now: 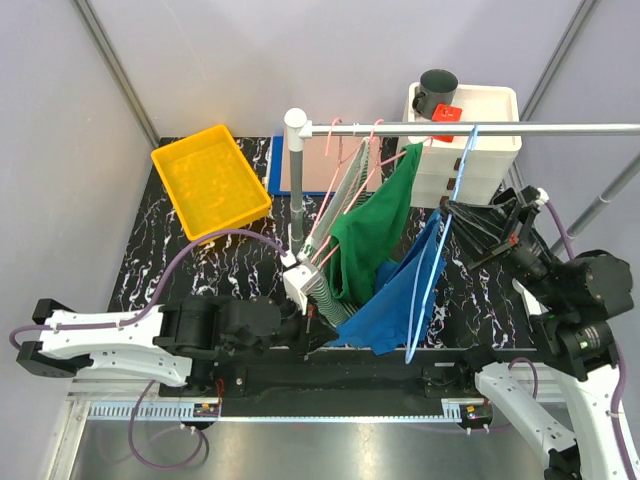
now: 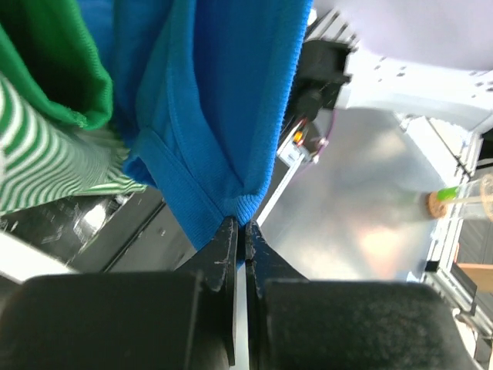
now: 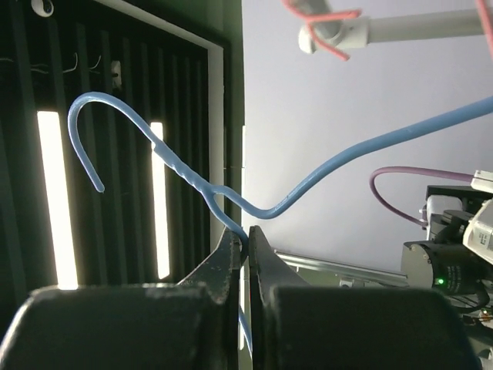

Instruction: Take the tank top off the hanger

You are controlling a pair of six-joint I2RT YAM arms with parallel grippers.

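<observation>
The blue tank top hangs on a light-blue wire hanger below the metal rail. My left gripper is shut on the top's lower hem; the left wrist view shows the blue ribbed edge pinched between the gripper tips. My right gripper is shut on the hanger's wire just under its twisted neck, as the right wrist view shows at the gripper. There the hook curls in open air, apart from the rail.
A green garment and a green-striped one hang on pink hangers beside the tank top. A white post carries the rail. A yellow bin sits at back left, a white drawer unit at back right.
</observation>
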